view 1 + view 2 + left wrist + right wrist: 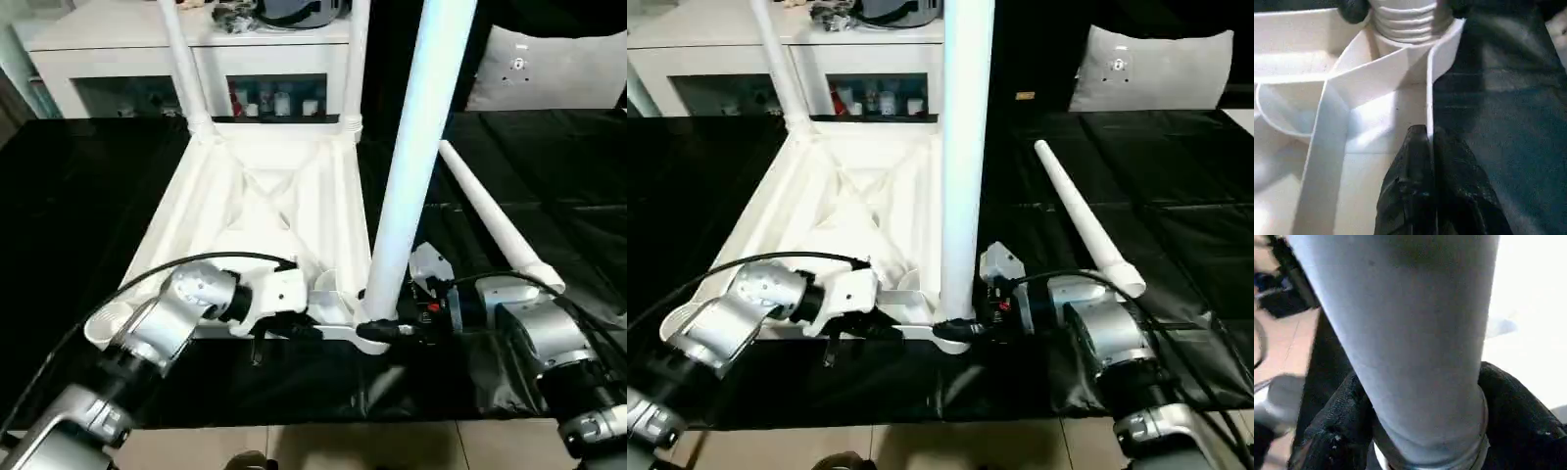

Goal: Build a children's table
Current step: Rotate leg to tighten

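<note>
The white tabletop (pixel 265 196) lies upside down on black cloth, its ribs facing up. Two tube legs (pixel 186 69) (pixel 355 69) stand in its far corner sockets. A third leg (pixel 416 147) stands upright in the near right corner socket. My right gripper (pixel 392 331) is shut on that leg's base, a black finger (pixel 1337 426) pressing on each side. My left gripper (pixel 1427 134) is shut on the tabletop's thin near rim wall, just left of that corner. A loose leg (pixel 490 220) lies on the cloth to the right.
The near left corner socket (pixel 108 318) stands open beside my left forearm. A white cabinet (pixel 147 59) with glass doors stands behind the tabletop. At the back right lies a grey cushion (pixel 558 69). The cloth's near edge meets tiled floor (pixel 392 446).
</note>
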`<state>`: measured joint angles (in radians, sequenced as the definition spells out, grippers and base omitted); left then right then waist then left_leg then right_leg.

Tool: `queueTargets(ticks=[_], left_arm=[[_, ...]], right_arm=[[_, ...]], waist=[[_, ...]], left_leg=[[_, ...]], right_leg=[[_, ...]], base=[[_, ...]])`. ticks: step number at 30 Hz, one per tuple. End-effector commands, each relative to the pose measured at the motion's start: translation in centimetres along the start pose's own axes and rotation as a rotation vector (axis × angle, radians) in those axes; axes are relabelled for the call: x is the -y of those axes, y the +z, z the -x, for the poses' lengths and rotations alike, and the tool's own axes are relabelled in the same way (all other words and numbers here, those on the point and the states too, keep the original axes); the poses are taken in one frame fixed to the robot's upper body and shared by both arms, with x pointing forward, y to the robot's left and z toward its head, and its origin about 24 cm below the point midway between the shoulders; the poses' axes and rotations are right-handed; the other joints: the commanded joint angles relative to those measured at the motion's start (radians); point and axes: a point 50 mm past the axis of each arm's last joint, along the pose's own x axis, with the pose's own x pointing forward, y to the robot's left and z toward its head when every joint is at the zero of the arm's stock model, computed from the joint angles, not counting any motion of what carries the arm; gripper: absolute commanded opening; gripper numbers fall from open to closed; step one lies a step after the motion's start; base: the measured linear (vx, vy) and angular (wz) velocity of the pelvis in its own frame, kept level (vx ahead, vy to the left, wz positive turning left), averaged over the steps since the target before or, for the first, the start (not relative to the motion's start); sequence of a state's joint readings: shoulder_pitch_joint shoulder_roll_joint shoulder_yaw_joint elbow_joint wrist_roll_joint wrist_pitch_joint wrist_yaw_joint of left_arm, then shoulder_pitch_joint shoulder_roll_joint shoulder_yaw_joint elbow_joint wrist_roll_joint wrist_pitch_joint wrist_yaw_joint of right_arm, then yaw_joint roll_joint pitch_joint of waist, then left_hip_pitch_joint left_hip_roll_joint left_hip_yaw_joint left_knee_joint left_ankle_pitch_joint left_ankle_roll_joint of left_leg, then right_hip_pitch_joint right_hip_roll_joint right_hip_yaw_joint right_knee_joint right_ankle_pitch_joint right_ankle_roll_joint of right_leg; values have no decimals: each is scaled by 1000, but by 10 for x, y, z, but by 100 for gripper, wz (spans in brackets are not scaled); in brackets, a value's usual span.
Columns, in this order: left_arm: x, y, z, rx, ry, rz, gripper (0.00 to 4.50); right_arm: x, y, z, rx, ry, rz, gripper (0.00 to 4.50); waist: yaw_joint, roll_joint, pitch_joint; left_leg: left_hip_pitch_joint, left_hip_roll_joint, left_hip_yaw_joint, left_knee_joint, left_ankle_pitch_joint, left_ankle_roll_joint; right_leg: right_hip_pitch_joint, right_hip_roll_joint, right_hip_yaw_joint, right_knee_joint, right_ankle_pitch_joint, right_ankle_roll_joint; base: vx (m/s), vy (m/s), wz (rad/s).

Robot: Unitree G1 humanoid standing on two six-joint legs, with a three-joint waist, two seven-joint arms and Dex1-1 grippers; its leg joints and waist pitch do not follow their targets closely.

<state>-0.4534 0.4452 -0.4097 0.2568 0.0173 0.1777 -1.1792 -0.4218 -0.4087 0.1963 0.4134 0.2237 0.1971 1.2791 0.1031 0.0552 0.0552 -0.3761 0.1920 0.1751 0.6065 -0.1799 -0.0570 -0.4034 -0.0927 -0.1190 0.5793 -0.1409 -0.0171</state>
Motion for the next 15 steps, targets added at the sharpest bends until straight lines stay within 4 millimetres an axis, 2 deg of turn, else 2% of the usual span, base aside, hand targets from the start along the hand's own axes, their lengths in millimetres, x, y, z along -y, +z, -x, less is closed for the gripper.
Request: queueTargets(ticks=[1,2,5,6,8,9,11,12,14,15], left_arm=[[0,18,-6,83,47,-8,0],[-1,20,-7,95,100,22,0],[-4,25,-14,124,250,95,0],[-4,27,-16,129,293,121,0],[-7,32,-20,131,376,160,0],[-8,36,-23,133,413,178,0],[-10,39,-25,130,451,193,0],[-12,43,-27,126,483,201,0],[-12,47,-29,123,510,213,0],[-12,47,-29,117,514,210,0]], right_arm=[[3,4,-9,34,-74,-17,271],[6,2,-16,37,-143,-35,270],[14,-2,-35,67,-299,-107,269],[15,-2,-41,83,-341,-139,269],[17,-3,-51,105,-405,-192,269],[17,-2,-57,116,-440,-211,269],[18,-2,-63,123,-477,-233,268],[19,-2,-68,119,-529,-254,268],[21,-3,-71,109,-591,-253,268],[21,-3,-69,115,-588,-238,268]], waist=[[-6,-12,-71],[-15,-13,-70],[-48,-14,-64],[-55,-24,-63],[-77,-21,-63],[-82,-20,-62],[-84,-20,-64],[-86,-22,-63],[-91,-18,-64],[-92,-17,-65]], left_leg=[[11,43,-16,-80,-265,43],[9,42,-18,-81,-278,32],[9,33,-23,-80,-316,13],[8,30,-23,-79,-319,17],[6,26,-24,-74,-326,22],[9,23,-23,-71,-327,25],[17,20,-22,-69,-326,35],[16,22,-21,-70,-322,41],[12,24,-24,-73,-325,41],[15,24,-24,-73,-337,42]], right_leg=[[52,-63,51,-67,-391,-175],[56,-65,50,-68,-418,-163],[55,-66,39,-84,-527,-119],[56,-66,36,-91,-549,-106],[55,-64,31,-98,-594,-77],[50,-63,27,-106,-615,-68],[43,-61,28,-110,-604,-70],[41,-59,29,-108,-592,-74],[45,-58,27,-105,-572,-79],[43,-57,27,-107,-567,-79]], base=[[0,0,0],[0,0,0],[0,0,0],[0,0,0],[0,0,0],[0,0,0],[0,0,0],[0,0,0],[0,0,0],[0,0,0]])
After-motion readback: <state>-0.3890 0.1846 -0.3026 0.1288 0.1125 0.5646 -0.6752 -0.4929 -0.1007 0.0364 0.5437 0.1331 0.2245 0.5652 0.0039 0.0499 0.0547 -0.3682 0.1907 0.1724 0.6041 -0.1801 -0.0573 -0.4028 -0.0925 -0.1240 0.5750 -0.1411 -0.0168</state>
